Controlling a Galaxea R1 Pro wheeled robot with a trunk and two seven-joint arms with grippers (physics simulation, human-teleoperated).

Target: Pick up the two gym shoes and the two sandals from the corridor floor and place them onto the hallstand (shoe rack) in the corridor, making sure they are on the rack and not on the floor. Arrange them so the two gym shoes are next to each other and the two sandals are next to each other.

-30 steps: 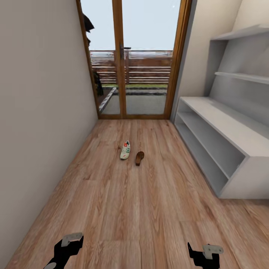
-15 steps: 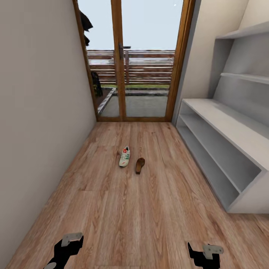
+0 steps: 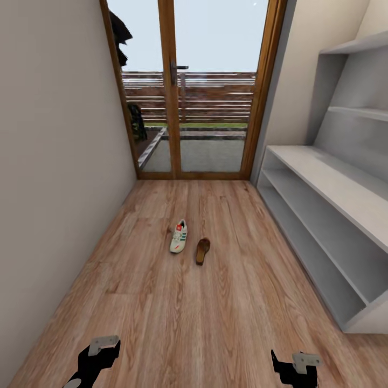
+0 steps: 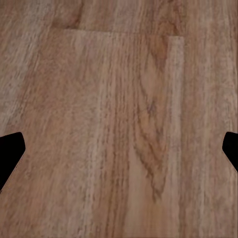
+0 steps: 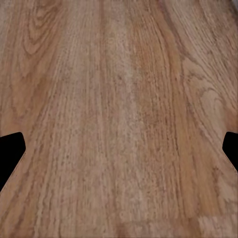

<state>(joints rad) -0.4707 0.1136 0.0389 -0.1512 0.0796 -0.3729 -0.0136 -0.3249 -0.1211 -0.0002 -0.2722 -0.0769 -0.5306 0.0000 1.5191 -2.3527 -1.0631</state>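
Wood-grain planks of the corridor floor run ahead of me to a glazed wooden door at twelve o'clock, with a plain wall along my nine o'clock side. My left gripper hangs low at about seven o'clock; in the left wrist view its two dark fingertips sit at opposite edges over bare planks, spread wide with nothing between them. Well ahead, near the middle of the floor, one gym shoe lies on its sole, toe pointing back toward me. Just beside it, at its three o'clock and not touching, lies one sandal. My right gripper hangs at about five o'clock, likewise spread wide and holding nothing over bare planks. Along my three o'clock side stands the grey hallstand, its bench top and shelves bare.
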